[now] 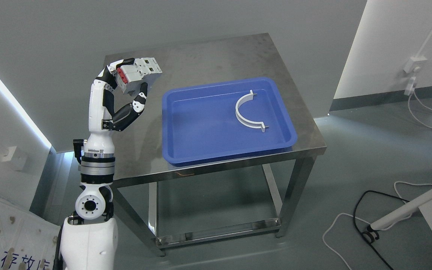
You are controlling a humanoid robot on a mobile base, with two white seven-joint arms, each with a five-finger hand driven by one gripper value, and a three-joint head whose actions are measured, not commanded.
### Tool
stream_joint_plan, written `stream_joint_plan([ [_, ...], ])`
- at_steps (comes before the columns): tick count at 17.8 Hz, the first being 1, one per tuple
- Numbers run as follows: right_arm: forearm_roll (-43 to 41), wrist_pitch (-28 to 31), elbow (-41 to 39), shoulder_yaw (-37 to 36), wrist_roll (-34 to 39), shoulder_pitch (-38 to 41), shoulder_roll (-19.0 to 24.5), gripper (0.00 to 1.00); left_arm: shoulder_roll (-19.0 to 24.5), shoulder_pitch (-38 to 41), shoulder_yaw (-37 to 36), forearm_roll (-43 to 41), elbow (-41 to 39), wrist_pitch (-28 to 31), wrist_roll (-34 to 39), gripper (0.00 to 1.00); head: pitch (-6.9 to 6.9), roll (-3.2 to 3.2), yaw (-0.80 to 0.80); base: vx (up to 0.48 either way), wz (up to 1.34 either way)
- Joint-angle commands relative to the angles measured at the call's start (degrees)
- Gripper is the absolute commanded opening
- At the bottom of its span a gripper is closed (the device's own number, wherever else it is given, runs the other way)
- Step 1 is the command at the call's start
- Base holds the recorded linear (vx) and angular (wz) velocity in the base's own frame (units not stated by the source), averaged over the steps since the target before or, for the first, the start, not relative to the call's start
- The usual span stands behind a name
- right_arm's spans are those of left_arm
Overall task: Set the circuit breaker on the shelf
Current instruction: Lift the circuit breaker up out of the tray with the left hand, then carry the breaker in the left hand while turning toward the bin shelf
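My left hand (131,84) is raised over the left part of a steel table (216,56), left of the blue tray. Its fingers are curled around a grey circuit breaker (139,75) with a red switch on its left face. The breaker is held up off the table top, tilted. The left arm comes up from the lower left. No shelf shows in this view. My right arm is out of view.
A blue tray (201,150) lies on the table's right half with a white half-ring clamp (246,112) in it. Cables (354,221) lie on the floor at the right. A wall socket (413,65) with a plug sits at the far right.
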Motion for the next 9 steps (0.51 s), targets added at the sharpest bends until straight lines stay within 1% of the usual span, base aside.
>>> stream_joint_plan([
  [1, 0.0, 0.0, 0.0, 0.0, 0.0, 0.0, -1.0, 1.0, 0.5, 3.2, 2.7, 1.3, -5.4, -0.8, -1.8, 0.13, 0.0, 0.0, 0.0, -0.004, 0.02],
  [3, 0.0, 0.0, 0.0, 0.0, 0.0, 0.0, -1.0, 1.0, 0.5, 4.1, 2.8, 1.3, -6.2, -0.8, -2.1, 0.13, 0.0, 0.0, 0.0, -0.03, 0.03],
  [5, 0.0, 0.0, 0.0, 0.0, 0.0, 0.0, -1.0, 1.0, 0.5, 6.0, 2.7, 1.3, -7.3, -0.9, -3.3, 0.13, 0.0, 0.0, 0.0, -0.139, 0.0],
  [7, 0.0, 0.0, 0.0, 0.0, 0.0, 0.0, -1.0, 1.0, 0.5, 8.0, 2.2, 1.3, -8.1, -0.9, -3.5, 0.13, 0.0, 0.0, 0.0, -0.282, 0.08],
  [9, 0.0, 0.0, 0.0, 0.0, 0.0, 0.0, -1.0, 1.0, 0.5, 9.3, 1.7, 1.3, -8.6, -0.9, -3.5, 0.13, 0.0, 0.0, 0.0, -0.438, 0.07],
])
